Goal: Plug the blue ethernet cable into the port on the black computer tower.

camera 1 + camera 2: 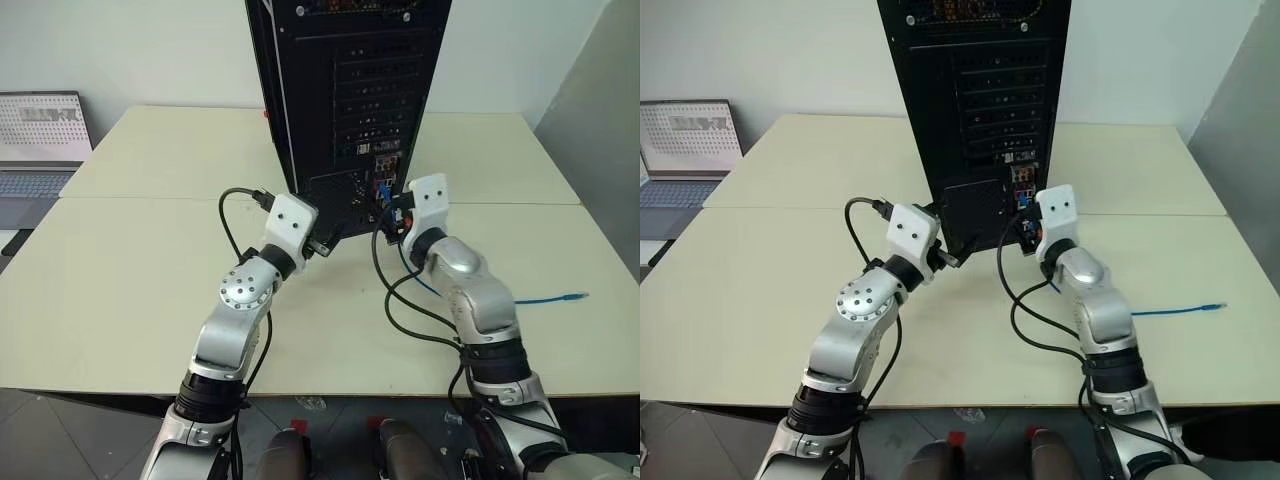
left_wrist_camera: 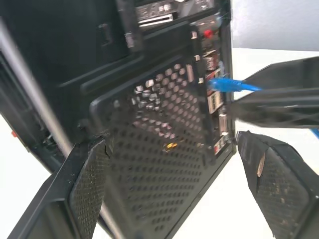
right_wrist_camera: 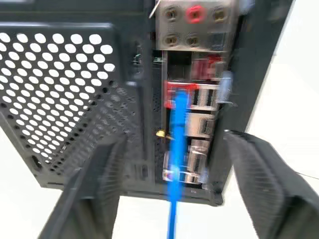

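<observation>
The black computer tower [image 1: 345,100] stands upright on the pale table [image 1: 130,270] with its rear face toward the robot. The blue ethernet cable [image 3: 175,149] has one end seated in the port [image 3: 177,94], in the column of red and silver connectors beside the vent grid [image 3: 55,84]; from there it hangs down the rear panel and trails across the table, its free clear plug lying well off to the robot's right [image 1: 574,296]. The right gripper [image 3: 172,194] sits just in front of that connector column with its two black fingers [image 3: 259,169] spread wide on either side of the cable, which runs through the gap between them without being pinched; it holds nothing. The left gripper [image 2: 169,189] is also wide open and empty, its fingers [image 2: 89,184] flanking the lower corner of the tower's vent panel. A grey laptop [image 1: 40,150] sits open at the far left of the table.
</observation>
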You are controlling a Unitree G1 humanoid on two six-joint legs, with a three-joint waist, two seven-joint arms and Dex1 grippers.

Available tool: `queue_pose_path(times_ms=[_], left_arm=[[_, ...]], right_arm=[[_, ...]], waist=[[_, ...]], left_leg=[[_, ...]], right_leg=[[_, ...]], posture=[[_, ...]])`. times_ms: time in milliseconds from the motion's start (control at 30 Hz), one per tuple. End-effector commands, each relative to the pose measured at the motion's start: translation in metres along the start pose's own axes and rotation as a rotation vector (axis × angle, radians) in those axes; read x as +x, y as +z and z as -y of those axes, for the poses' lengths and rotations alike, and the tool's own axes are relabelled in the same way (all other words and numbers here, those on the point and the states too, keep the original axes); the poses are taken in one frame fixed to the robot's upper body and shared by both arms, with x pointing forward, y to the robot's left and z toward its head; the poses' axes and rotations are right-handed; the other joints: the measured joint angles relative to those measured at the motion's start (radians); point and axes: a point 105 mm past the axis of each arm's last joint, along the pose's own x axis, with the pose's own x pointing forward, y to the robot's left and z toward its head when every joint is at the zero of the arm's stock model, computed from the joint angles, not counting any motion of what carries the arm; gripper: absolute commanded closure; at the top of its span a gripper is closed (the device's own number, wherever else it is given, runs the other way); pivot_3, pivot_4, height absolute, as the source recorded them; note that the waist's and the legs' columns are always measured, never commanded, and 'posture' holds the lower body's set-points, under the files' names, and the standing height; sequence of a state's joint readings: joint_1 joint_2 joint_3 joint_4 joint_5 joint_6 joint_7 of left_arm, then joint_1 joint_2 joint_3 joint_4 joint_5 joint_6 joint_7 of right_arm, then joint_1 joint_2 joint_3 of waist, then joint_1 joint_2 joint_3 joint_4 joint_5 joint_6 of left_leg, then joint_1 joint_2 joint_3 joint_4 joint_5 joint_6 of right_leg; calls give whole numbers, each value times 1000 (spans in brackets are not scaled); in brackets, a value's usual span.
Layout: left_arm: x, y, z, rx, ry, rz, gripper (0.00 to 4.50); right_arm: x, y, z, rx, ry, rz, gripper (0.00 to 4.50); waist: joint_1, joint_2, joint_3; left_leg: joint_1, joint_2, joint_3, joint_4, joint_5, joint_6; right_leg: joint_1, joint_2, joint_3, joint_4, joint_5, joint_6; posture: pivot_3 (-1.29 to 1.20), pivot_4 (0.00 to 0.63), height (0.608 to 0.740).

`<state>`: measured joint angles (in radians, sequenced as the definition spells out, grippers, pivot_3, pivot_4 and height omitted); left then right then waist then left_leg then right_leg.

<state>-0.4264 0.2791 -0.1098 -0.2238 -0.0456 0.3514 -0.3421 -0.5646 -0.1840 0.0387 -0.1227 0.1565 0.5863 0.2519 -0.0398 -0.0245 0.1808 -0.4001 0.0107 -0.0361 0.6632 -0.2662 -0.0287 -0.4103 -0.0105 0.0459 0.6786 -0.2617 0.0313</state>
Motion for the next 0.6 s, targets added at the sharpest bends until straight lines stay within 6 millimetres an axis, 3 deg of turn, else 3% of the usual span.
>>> queue_pose_path(times_ms=[33,200,333,600], left_arm=[[-5,8,-11,37,-26,-3,356],[-22,4,-20,76,-100,-40,356],[-40,1,-39,64,-116,-73,356],[-73,-5,-60,32,-175,-145,356]], right_arm=[[-23,23,8,-46,98,70,100],[-51,28,27,-137,207,90,47],[-70,32,46,-161,257,99,47],[-84,46,64,-172,333,104,47]], waist=[[0,0,0],[1,0,0],[1,0,0],[3,0,1]], left_leg=[[0,0,0,0,0,0],[0,0,0,0,0,0],[0,1,1,0,0,0],[1,1,0,0,0,0]], right_leg=[[0,0,0,0,0,0],[0,0,0,0,0,0],[0,1,0,-1,0,0],[1,1,0,-1,0,0]], posture=[[0,150,740],[0,150,740],[0,150,740],[0,150,740]])
